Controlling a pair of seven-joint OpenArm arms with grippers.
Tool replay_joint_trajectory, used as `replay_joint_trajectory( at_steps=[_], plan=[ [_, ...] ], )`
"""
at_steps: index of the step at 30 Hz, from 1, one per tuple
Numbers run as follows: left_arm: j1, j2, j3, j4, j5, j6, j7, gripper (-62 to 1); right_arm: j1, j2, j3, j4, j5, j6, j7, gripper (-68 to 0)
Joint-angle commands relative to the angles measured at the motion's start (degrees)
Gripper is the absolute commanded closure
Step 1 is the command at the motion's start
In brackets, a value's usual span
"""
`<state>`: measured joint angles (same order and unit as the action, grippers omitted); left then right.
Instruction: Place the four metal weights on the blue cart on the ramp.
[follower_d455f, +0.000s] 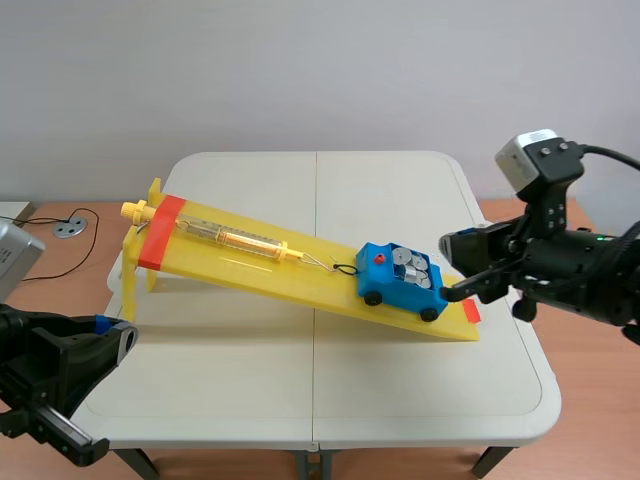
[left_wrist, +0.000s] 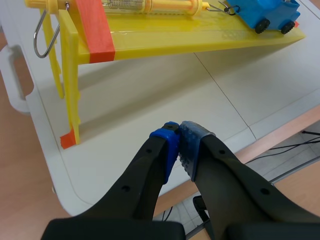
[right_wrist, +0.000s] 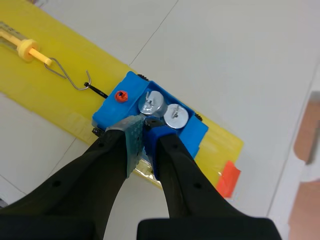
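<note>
Four metal weights (follower_d455f: 411, 268) are sitting in one blue cart (follower_d455f: 380, 280), which is resting near the low end of one yellow ramp (follower_d455f: 250, 268). The right gripper (right_wrist: 143, 132) is hovering just over the cart, fingers nearly closed and holding nothing. The left gripper (left_wrist: 179, 145) is hanging over the table's (follower_d455f: 400, 380) near edge, pads pressed together, empty.

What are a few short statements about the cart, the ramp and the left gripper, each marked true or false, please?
1. The blue cart stands on the yellow ramp. True.
2. The cart sits at the ramp's raised end. False: it is near the low end.
3. Metal weights lie in the cart. True.
4. The left gripper holds a weight. False: its fingers are shut on nothing, low over the table.
5. The spring scale lies on the ramp, uphill of the cart. True.
</note>
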<state>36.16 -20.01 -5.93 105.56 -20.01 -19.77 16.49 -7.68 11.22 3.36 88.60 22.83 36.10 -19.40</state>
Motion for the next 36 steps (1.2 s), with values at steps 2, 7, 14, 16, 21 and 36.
replay_joint_trajectory(
  at_steps=[2,7,14,16,21,36],
  plan=[
    [-0.96,1.42,-0.83,4.79,-4.22,-2.14,-3.69,-3.6,-1.46,6.49,4.24,10.75,6.14,1.51,8.09,-0.8],
    [-0.94,1.97,-0.83,8.85,-3.06,-2.54,-2.84,-3.6,-9.40,11.63,8.57,13.46,6.40,1.66,7.76,-0.8],
    [-1.46,5.05,0.26,13.29,0.31,-2.51,-3.17,-2.7,-20.72,16.26,15.26,15.17,8.74,5.55,7.76,-0.8],
    [-2.45,6.29,1.68,13.29,2.08,-2.51,-3.17,-2.7,-23.98,16.55,17.27,15.52,8.96,6.62,7.76,-0.8],
    [-6.56,9.77,6.99,13.27,9.60,-1.49,-3.13,-2.7,-32.70,16.72,21.57,15.67,8.96,6.62,7.74,-0.8],
    [-20.20,15.39,16.83,2.84,23.69,7.34,-3.65,-2.7,-54.34,16.20,26.23,15.65,8.48,6.62,6.51,-0.8]
  ],
)
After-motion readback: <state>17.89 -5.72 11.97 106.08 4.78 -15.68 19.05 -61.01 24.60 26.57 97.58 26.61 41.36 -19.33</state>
